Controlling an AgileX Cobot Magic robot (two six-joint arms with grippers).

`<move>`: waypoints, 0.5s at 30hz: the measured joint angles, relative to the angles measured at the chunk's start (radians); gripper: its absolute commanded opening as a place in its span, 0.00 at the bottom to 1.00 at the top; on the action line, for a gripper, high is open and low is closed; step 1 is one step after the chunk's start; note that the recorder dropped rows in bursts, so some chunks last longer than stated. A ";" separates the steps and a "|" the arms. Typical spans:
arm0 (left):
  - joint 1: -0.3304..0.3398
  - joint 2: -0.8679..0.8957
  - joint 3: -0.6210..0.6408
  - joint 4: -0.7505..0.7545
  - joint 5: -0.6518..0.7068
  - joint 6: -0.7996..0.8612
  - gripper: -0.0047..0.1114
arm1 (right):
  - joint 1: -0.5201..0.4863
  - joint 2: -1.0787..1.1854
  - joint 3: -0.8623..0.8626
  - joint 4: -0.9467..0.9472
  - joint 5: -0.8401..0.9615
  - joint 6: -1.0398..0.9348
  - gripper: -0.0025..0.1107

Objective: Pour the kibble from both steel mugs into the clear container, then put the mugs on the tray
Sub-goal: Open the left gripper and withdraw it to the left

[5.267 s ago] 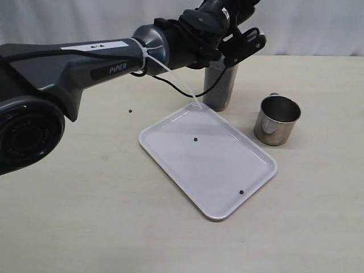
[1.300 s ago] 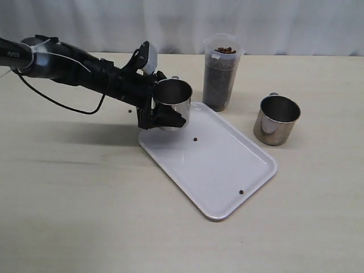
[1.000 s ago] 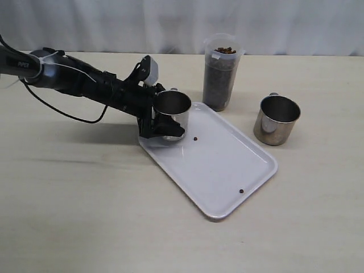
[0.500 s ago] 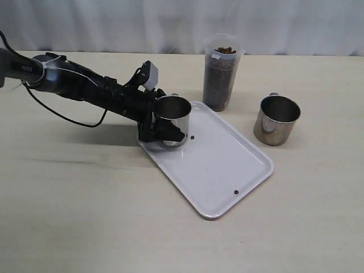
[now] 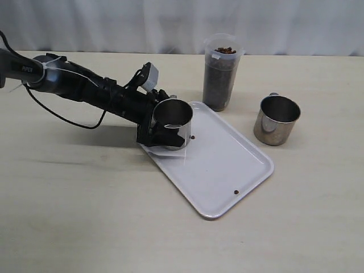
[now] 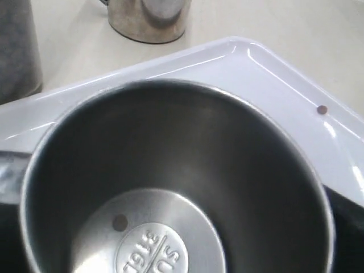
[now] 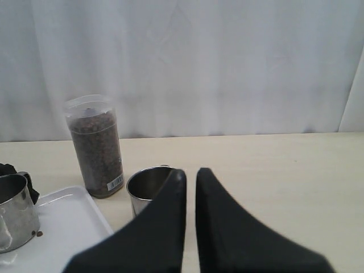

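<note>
One steel mug (image 5: 172, 122) stands upright on the far-left end of the white tray (image 5: 222, 170). My left gripper (image 5: 164, 134) has a finger on either side of its lower wall; whether they still press it does not show. The left wrist view looks into this mug (image 6: 187, 170), which holds a single kibble pellet (image 6: 119, 222). The second steel mug (image 5: 277, 119) stands on the table right of the tray. The clear container (image 5: 219, 71) behind the tray is nearly full of kibble. My right gripper (image 7: 190, 172) is shut and empty, hanging well back from the second mug (image 7: 149, 183).
Two loose pellets lie on the tray (image 5: 193, 137) (image 5: 235, 192). The left arm (image 5: 74, 85) and its cable stretch low over the table from the left edge. A white curtain closes off the back.
The mug has come down onto the tray end and moved left with the left gripper. The tray has slid and turned slightly. The right gripper has not moved.
</note>
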 measured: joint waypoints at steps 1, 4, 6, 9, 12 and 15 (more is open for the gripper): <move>0.000 -0.002 0.000 0.003 0.004 0.000 0.82 | 0.000 0.000 0.000 0.000 0.000 0.000 0.06; 0.000 -0.020 0.000 0.011 0.011 0.000 0.82 | 0.000 0.000 0.000 0.000 0.000 0.000 0.06; 0.004 -0.040 0.000 0.011 0.021 0.000 0.82 | 0.000 0.000 0.000 0.000 0.000 0.000 0.06; 0.010 -0.071 0.000 0.011 0.028 0.000 0.82 | 0.000 0.000 0.000 0.000 0.000 0.000 0.06; 0.011 -0.102 0.000 0.011 0.032 0.000 0.82 | 0.000 0.000 0.000 0.000 0.000 0.000 0.06; 0.011 -0.132 0.000 0.011 0.033 0.000 0.82 | 0.000 0.000 0.000 0.000 0.000 0.000 0.06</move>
